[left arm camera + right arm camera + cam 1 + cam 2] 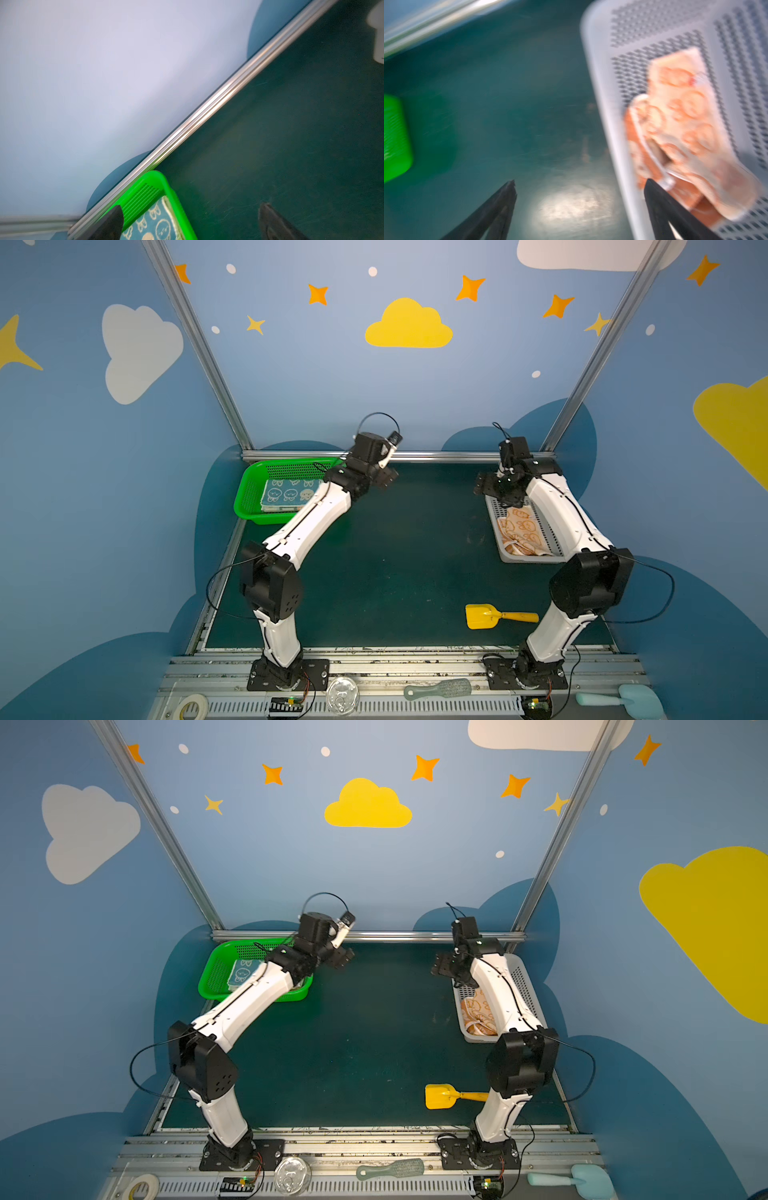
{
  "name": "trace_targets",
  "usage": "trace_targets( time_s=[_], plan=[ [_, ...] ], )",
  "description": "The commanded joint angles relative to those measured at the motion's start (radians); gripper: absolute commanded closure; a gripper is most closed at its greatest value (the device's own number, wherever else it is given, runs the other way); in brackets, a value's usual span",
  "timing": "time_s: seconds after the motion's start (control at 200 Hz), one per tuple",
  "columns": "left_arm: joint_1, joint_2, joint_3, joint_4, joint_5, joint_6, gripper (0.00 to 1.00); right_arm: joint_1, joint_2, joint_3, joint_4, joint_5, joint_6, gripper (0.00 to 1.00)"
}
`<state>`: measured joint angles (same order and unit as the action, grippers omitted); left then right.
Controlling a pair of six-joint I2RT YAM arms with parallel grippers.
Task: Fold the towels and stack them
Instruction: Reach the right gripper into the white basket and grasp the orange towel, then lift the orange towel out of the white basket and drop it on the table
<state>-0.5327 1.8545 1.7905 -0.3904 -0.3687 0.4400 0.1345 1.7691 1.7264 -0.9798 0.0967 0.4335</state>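
Folding seems done for the blue towel [286,494] in the green basket [245,497], far from the grey tray [528,560]. The orange towel [519,533] is seen crumpled in that tray and must be gripped next. The left pincer [190,207] and right pincer [580,181] are held wide, empty.

**Twin arms in black and white**

The left arm [307,526] and right arm [559,514] are curved and white between boxy black joints [274,589], with thin black cables [673,587] looping alongside. The left gripper [191,206] and right gripper [580,181] carry tapered black fingers [658,205].
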Motion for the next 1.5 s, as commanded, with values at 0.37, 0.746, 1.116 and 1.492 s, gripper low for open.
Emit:
trace_targets(
  time_s=[0.37, 0.746, 1.116, 1.492],
  plan=[
    [-0.315, 0.285, 0.17, 0.078, -0.083, 0.067, 0.0, -0.247, 0.214, -0.113, -0.088, -0.163, 0.096, 0.06],
    [-0.332, 0.296, 0.152, 0.051, -0.005, -0.025, 0.0, -0.249, 0.36, -0.098, -0.04, -0.233, 0.089, 0.42],
    [-0.32, 0.241, 0.117, 0.02, 0.007, -0.11, 0.0, -0.262, 0.234, -0.074, -0.038, -0.289, 0.103, 1.0],
    [-0.26, 0.11, 0.078, 0.004, -0.06, -0.219, 0.0, -0.188, 0.077, 0.126, -0.177, -0.355, 0.103, 1.0]
  ],
)
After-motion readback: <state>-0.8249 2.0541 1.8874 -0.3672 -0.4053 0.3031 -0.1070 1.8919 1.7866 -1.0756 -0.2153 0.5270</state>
